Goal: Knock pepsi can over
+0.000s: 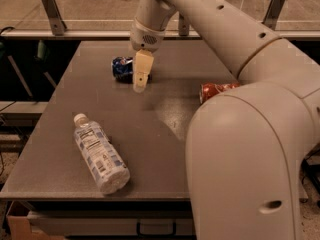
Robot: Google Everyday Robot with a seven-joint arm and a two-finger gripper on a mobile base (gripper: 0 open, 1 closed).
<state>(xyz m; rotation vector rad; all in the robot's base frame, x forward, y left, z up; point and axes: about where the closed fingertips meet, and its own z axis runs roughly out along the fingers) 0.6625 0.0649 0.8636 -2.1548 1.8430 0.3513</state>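
Observation:
The pepsi can [122,68], dark blue with white and red markings, lies on its side on the grey table [165,119] at the back, left of centre. My gripper [140,85] hangs from the arm just right of the can and partly in front of it, with its cream fingers [142,71] pointing down at the table. It holds nothing.
A clear plastic water bottle [101,153] lies on its side at the front left of the table. A red Coca-Cola can [216,90] lies at the right, partly hidden behind my arm. My large white arm covers the right side of the view. A metal rail runs behind the table.

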